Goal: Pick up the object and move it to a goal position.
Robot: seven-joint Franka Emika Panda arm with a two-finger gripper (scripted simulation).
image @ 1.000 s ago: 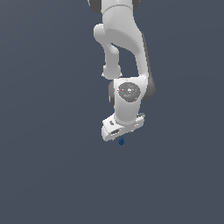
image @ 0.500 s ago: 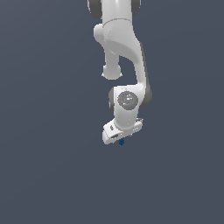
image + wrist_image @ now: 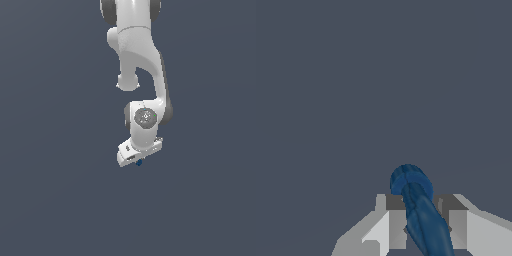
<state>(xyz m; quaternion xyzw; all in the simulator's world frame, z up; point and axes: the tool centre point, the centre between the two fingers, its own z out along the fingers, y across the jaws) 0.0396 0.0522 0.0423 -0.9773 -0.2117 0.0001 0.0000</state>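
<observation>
The object (image 3: 139, 162) shows in the exterior view as a tiny dark blue lump poking out just below the white hand of the arm. In the wrist view the object (image 3: 417, 210) looks like a dark blue rod with a rounded end, running out between the two grey fingers. My gripper (image 3: 418, 220) is shut on it, one finger (image 3: 393, 220) on each side and touching it. In the exterior view my gripper (image 3: 138, 160) hangs in mid-air over the plain dark grey ground. The fingers themselves are mostly hidden behind the hand there.
The white arm (image 3: 137, 60) comes down from the top of the exterior view. Behind and below it there is only a uniform dark grey surface.
The hand has come down slightly in the exterior view and the wrist has turned a little. The grip is new.
</observation>
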